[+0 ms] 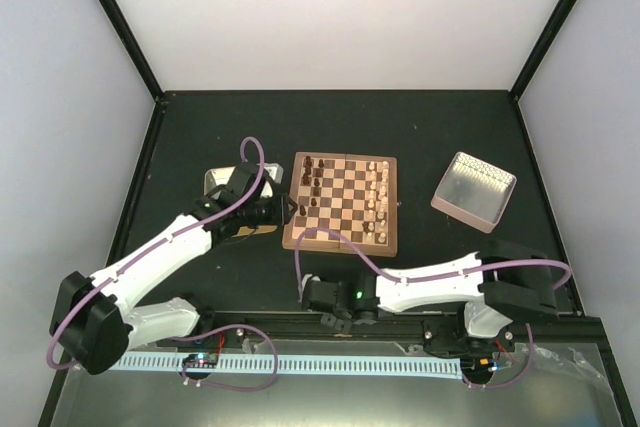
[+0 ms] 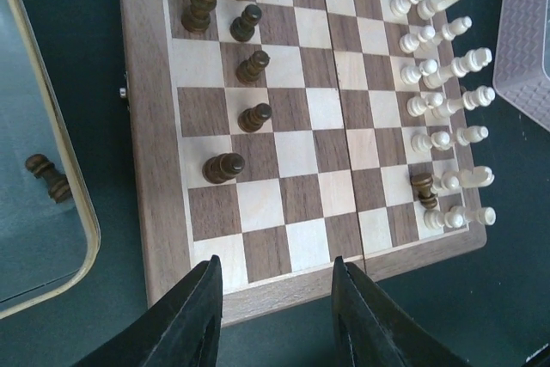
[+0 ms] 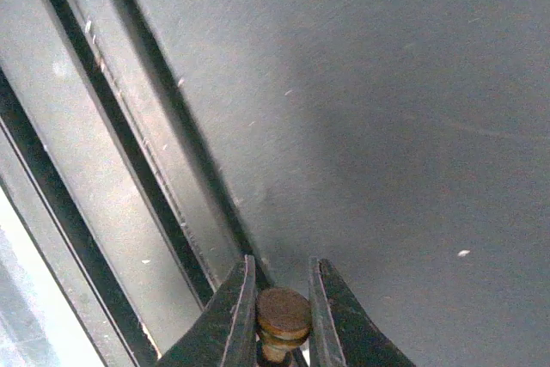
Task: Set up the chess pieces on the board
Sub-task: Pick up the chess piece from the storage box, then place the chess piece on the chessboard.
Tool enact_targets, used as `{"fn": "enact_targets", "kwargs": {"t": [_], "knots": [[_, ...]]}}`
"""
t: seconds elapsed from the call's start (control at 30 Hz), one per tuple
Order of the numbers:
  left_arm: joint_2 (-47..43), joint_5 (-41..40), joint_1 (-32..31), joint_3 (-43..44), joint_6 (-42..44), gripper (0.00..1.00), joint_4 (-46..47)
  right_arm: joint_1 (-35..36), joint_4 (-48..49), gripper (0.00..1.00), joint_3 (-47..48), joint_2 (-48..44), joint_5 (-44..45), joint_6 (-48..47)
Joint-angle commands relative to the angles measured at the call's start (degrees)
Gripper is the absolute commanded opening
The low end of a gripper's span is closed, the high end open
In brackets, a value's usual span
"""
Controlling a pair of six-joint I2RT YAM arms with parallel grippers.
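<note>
The board (image 1: pixel 345 202) lies mid-table. Dark brown chess pieces (image 1: pixel 312 187) stand along its left side and pale cream ones (image 1: pixel 378 192) along its right. In the left wrist view the board (image 2: pixel 296 152) shows several dark pieces (image 2: pixel 254 116), two rows of cream pieces (image 2: pixel 447 100) and one dark piece (image 2: pixel 423 188) among the cream ones. My left gripper (image 1: pixel 288 209) (image 2: pixel 275 262) is open and empty at the board's left edge. My right gripper (image 1: pixel 305 292) (image 3: pixel 283 262) is shut on a dark brown piece (image 3: pixel 284 314) near the table's front edge.
A yellowish tin (image 1: pixel 222 179) lies left of the board under my left arm; one dark piece (image 2: pixel 47 176) lies in it. A silvery perforated tray (image 1: pixel 473 187) sits right of the board. A rail (image 3: pixel 129 169) runs along the front edge.
</note>
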Motion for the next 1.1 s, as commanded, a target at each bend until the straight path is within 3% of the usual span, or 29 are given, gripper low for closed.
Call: {"fn": "enact_targets", "kwargs": {"t": [0.0,0.2,0.33,0.4,0.53,0.77,0.9,1.07], "knots": [[-2.65,-3.07,0.25,-0.58,-1.97,0.36,0.23,-5.11,3.08,0.07,-1.08,-7.08,2.07,5.73],[-7.13,-1.18,0.28,-4.89,-5.12,0.37,7.99,-22.17,15.26,0.07,-4.96,-17.33,-9.82,16.01],[-10.56,1.94,-0.13,-8.02,-6.23,0.42,18.00,-32.21,21.72,0.05,-3.97,-20.81,-16.71,29.61],[-11.56,3.19,-0.74,-9.21,-5.65,0.51,22.65,-35.74,25.93,0.06,-3.44,-20.70,-19.92,40.66],[-12.57,3.16,-2.69,-10.07,-3.69,0.60,28.25,-36.63,33.46,0.05,-2.84,-21.00,-20.21,54.34],[-14.41,3.15,-7.48,-14.45,-2.14,0.63,41.95,-37.58,39.98,0.05,-3.41,-21.17,-19.46,72.42],[-13.70,1.94,-9.61,-14.92,-3.11,0.58,45.54,-38.28,44.01,0.05,-5.19,-21.94,-19.96,79.83],[-12.70,2.51,-10.22,-14.15,-3.60,0.46,46.67,-38.53,44.10,0.05,-4.91,-23.08,-20.00,82.27]]}}
